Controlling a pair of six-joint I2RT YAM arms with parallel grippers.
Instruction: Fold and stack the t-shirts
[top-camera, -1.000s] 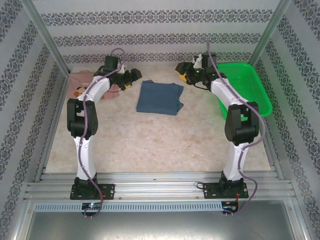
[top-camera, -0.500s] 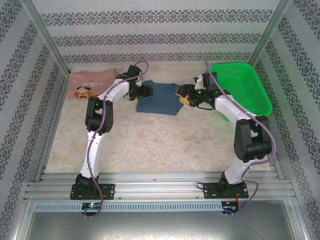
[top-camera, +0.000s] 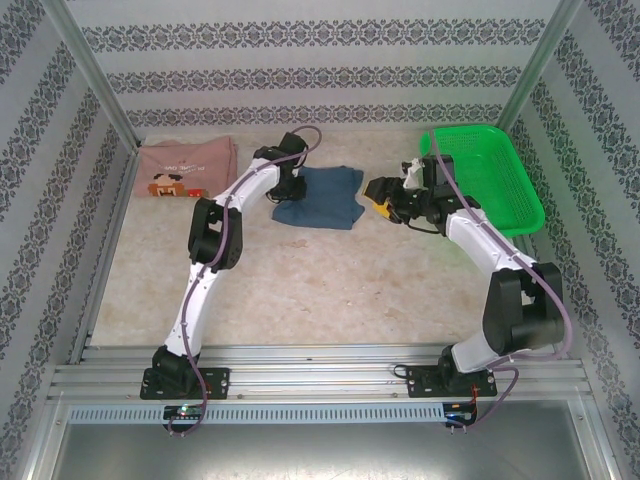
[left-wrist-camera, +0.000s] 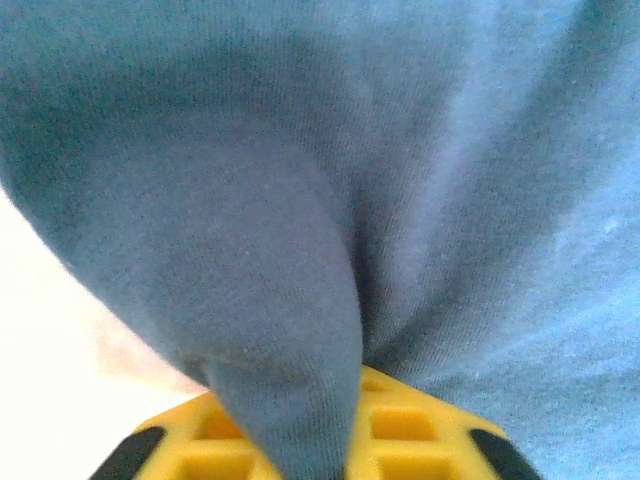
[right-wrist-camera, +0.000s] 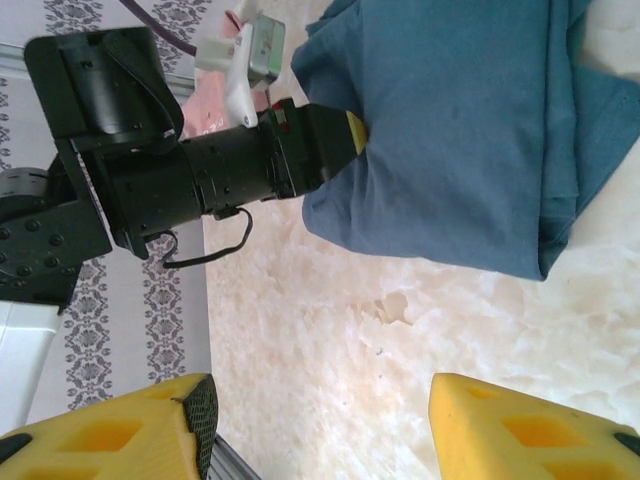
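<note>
The folded slate-blue t-shirt (top-camera: 322, 197) lies at mid-table toward the back. My left gripper (top-camera: 289, 190) is at its left edge, shut on a pinched fold of the blue cloth (left-wrist-camera: 400, 150) between the yellow fingers (left-wrist-camera: 420, 440). The right wrist view shows the same grip on the blue t-shirt (right-wrist-camera: 470, 130) from across the table. The right gripper (top-camera: 379, 198) hovers just right of the shirt, open, with only bare table between its fingertips (right-wrist-camera: 110, 435). The pink t-shirt (top-camera: 185, 166), with its pixel face print, lies flat at the back left corner.
A green mesh basket (top-camera: 515, 200) stands at the back right, close behind the right arm. Patterned walls close off the back and both sides. Bare marble-look tabletop (top-camera: 330, 280) stretches between the shirts and the arm bases.
The left arm came down to the blue t-shirt's left edge and shut on its cloth. The right gripper drifted slightly right and nearer, staying open.
</note>
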